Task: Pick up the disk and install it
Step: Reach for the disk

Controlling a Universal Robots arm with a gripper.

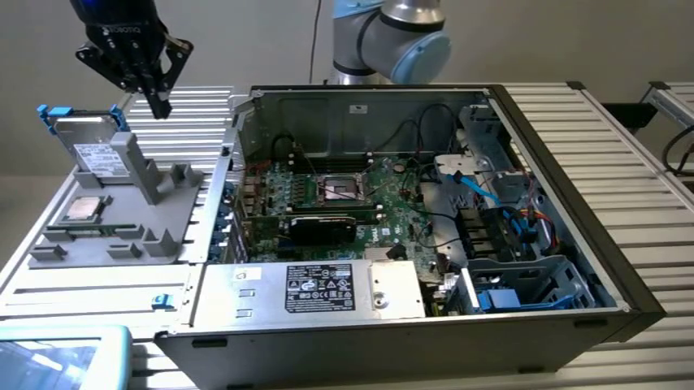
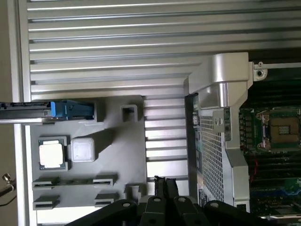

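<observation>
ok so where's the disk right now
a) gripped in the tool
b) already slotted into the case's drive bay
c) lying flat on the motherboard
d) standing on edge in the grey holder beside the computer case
d: the disk stands on edge in the grey holder, on the exterior view's left of the computer case. The shut tool hangs apart from it, holding nothing.

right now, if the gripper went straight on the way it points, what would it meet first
The gripper would probably meet the slatted table between the gray holder and the computer case, not the disk; depth is unclear.
</observation>
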